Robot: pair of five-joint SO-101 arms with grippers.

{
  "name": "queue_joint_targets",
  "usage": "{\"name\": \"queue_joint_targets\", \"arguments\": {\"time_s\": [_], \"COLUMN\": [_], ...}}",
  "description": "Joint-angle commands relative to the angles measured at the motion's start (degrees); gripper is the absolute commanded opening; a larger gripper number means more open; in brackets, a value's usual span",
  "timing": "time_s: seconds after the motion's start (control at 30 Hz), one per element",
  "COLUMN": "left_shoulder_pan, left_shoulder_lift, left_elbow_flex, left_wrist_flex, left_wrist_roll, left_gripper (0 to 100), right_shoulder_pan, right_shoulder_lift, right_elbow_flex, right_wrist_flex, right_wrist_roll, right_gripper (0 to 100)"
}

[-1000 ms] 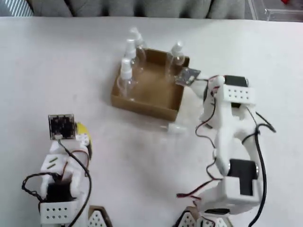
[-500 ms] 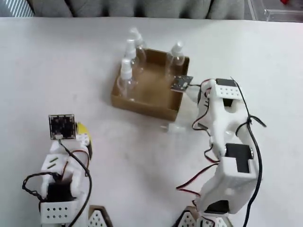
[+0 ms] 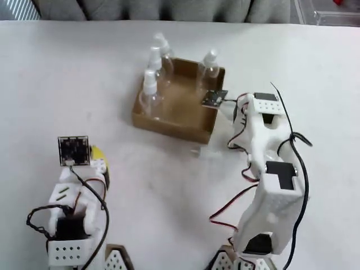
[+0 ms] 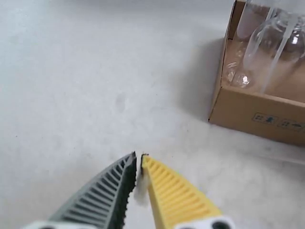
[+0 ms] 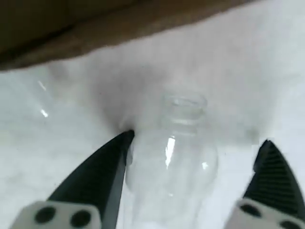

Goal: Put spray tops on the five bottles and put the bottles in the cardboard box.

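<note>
Several clear bottles with white spray tops [image 3: 151, 85] stand in the cardboard box [image 3: 171, 128] at the table's middle. A loose white spray top [image 3: 205, 152] lies on the table just in front of the box's near right corner. In the right wrist view a clear bottle without a top [image 5: 177, 152] lies on the table, its neck toward the box wall [image 5: 95, 33]. My right gripper [image 5: 196, 140] is open with a finger on each side of that bottle. My left gripper [image 4: 138, 158] is shut on nothing, low over bare table in front of the box [image 4: 257, 112].
The right arm [image 3: 264, 135] stretches along the box's right side. The left arm [image 3: 76, 191] is folded back at the near left corner. White table stretches left of the box and behind it. A grey couch edge [image 3: 140, 8] runs along the far side.
The right arm has swung left toward the box's right side and stretched forward. The left arm, box and loose spray top have not moved.
</note>
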Motion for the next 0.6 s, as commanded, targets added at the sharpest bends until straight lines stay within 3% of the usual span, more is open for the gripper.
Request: {"name": "queue_joint_targets", "arguments": {"time_s": [0.0, 0.13, 0.37, 0.57], "left_shoulder_pan": [0.66, 0.66, 0.66, 0.40], "left_shoulder_lift": [-0.66, -0.66, -0.66, -0.66], "left_elbow_flex": [0.00, 0.00, 0.00, 0.00], "left_wrist_flex": [-0.09, -0.09, -0.09, -0.09], "left_wrist_roll": [-0.53, -0.53, -0.53, -0.53], "left_gripper": [3, 3, 3, 3], "right_shoulder_pan": [0.92, 0.22, 0.66, 1.63], "right_shoulder_lift": [-0.22, 0.31, -0.13, -0.22], "right_elbow_flex": [-3.08, -4.13, -9.14, -10.02], "right_wrist_flex": [-0.48, -0.57, -0.92, -0.40], "right_wrist_roll": [-0.35, -9.41, -28.48, -37.45], "right_gripper": [20.8, 1.3, 2.9, 2.6]}}
